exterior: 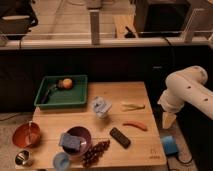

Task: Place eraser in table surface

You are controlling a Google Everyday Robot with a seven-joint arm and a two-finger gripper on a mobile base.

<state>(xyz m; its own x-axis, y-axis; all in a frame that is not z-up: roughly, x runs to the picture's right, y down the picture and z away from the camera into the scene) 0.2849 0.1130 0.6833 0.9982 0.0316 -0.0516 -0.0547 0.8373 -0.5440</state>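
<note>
One camera looks down steeply from above the near edge of the table surface (125, 93), facing twelve o'clock, fairly close; the gripper (169, 120) hangs at four o'clock.

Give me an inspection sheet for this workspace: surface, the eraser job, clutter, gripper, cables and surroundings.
Surface: table surface, light wooden planks, crowded on the left and at the front.
Job's things: eraser lies flat on the boards near the front, beside the orange carrot-like piece.
Clutter: green tray holding a round fruit; purple bowl with a sponge; grape bunch; orange bowl; metal cup.
Gripper: gripper hangs past the table's right edge, apart from the eraser.
Cables: a dark cable seems to run down behind the table.
Surroundings: white railing post behind; blue object beside the table's right edge.
</note>
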